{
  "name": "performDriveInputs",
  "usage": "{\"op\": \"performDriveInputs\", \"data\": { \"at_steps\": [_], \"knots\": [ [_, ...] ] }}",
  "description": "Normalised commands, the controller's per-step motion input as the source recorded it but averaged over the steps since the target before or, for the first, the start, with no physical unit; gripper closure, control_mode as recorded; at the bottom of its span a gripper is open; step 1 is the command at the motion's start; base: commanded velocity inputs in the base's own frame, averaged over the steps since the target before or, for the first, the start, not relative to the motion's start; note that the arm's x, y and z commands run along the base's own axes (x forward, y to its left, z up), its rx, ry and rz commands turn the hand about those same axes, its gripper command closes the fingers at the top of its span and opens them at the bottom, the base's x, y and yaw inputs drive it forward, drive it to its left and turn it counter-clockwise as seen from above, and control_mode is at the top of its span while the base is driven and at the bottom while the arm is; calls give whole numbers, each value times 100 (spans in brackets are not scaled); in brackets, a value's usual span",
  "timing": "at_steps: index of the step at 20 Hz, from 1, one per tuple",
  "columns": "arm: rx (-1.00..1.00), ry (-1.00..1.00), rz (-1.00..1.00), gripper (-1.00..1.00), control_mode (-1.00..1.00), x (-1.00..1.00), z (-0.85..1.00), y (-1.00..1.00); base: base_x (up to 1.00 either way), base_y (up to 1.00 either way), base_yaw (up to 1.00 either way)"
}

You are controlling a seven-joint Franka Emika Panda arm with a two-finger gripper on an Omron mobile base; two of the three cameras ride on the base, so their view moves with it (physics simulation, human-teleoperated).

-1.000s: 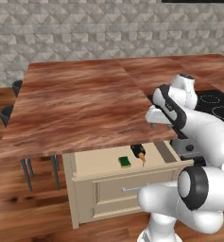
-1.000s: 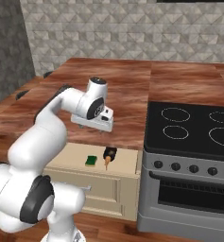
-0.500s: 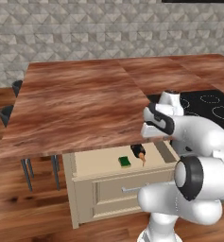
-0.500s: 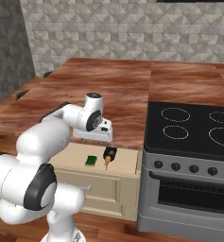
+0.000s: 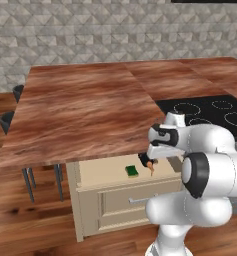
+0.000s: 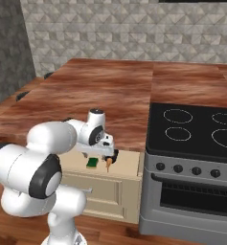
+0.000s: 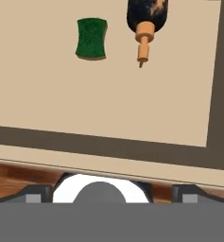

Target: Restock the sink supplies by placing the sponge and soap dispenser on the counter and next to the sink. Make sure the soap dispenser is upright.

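Hand view, left to right: sponge (image 7: 91,38) lying flat on the beige floor of the open drawer (image 7: 108,108), well clear of every drawer wall; just beside it to the right, soap dispenser (image 7: 147,19) lying on its side, dark body toward the top edge, orange-tan pump nozzle pointing down the frame; further right, the drawer's dark right wall. Two dark fingers (image 7: 35,193) at the bottom corners, spread wide, nothing between them, poised over the drawer's front rim.

Left base view, left to right: broad reddish-brown table (image 5: 85,110) over beige cabinets, two dark stools (image 5: 10,120) off its left edge; under the table's near edge the drawer pulled out, with the sponge (image 5: 132,171) near its middle and the soap dispenser (image 5: 147,164) close to its right, tipped over; gripper (image 5: 151,152) hanging just above the dispenser; black stovetop (image 5: 210,111) past the table's right edge.

Right base view, left to right: white arm folded low, gripper (image 6: 108,155) over the drawer; sponge (image 6: 92,163) then soap dispenser (image 6: 110,161) side by side inside; range with stovetop (image 6: 196,129) at right. Neither item on the table.
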Motion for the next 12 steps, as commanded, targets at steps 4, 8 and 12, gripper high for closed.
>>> {"op": "performDriveInputs", "data": {
  "at_steps": [4, 8, 12],
  "knots": [
    [0, 1, 0, -100, -100, 2, -28, 0, 0, 0, 0],
    [0, 4, 0, -100, -100, 18, -14, 0, 0, 0, 0],
    [0, 5, 0, -100, -100, 4, -19, 0, 0, 0, 0]
  ]
}}
